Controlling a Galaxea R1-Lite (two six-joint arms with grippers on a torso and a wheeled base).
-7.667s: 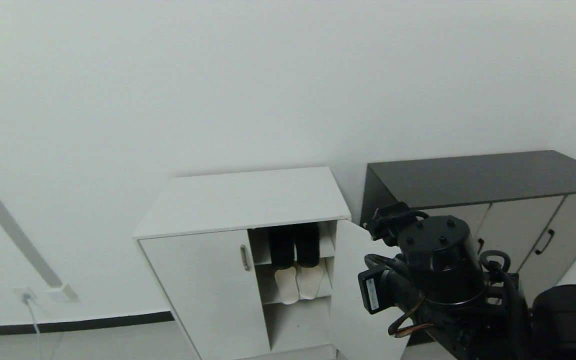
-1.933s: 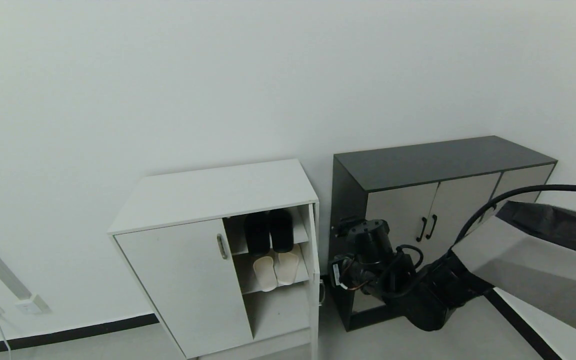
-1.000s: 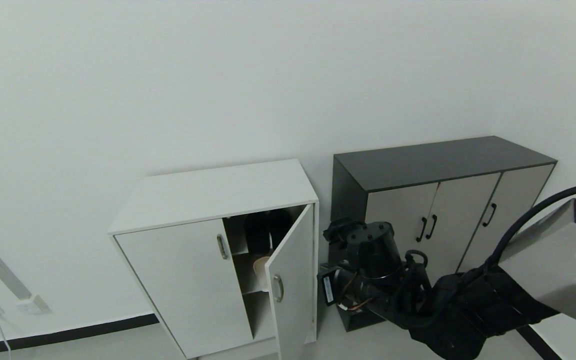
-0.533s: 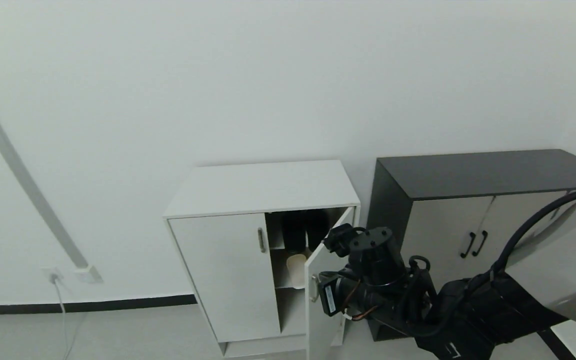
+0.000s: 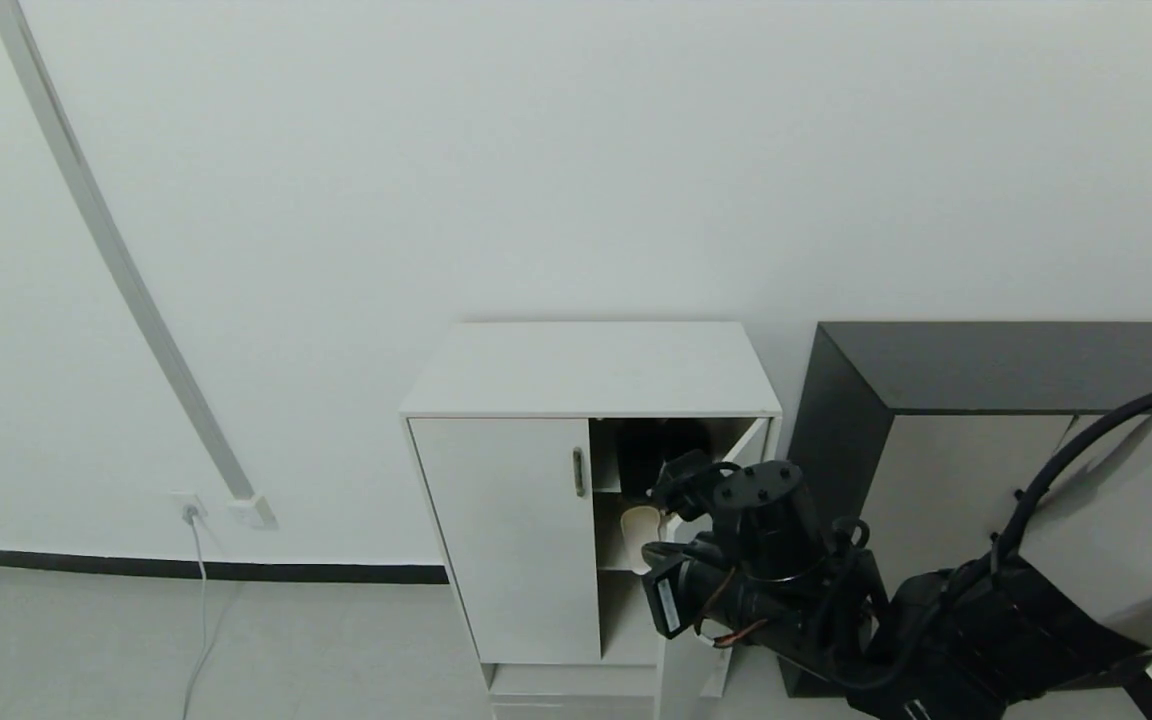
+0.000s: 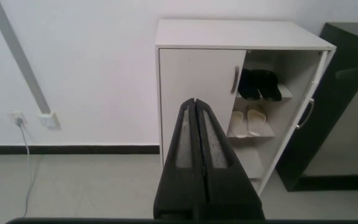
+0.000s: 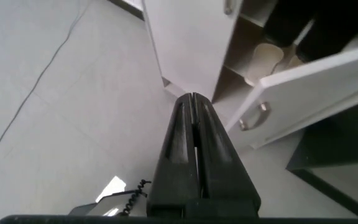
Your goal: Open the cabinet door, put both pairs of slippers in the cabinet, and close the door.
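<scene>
Since the door [image 7: 316, 71] swung from wide open to half-shut, only closing remains: black slippers [image 6: 260, 84] & white slippers [image 6: 248, 122] sit inside cabinet [image 5: 586, 370]; R arm [image 5: 761, 520] at its 4 o'clock, both jaws clenched, empty.

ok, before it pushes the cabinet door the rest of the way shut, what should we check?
1. Black slippers inside the cabinet: ok, on a shelf above the white pair.
2. White slippers inside: ok, on the shelf below.
3. Slipper ends clear of the door's swing: cannot tell from these angles.
4. Right door shut: not ok, it stands ajar.
5. Left door shut: ok.
6. Left gripper and right gripper empty: ok, fingers shut on nothing. Whether the right one touches the door: cannot tell.
</scene>
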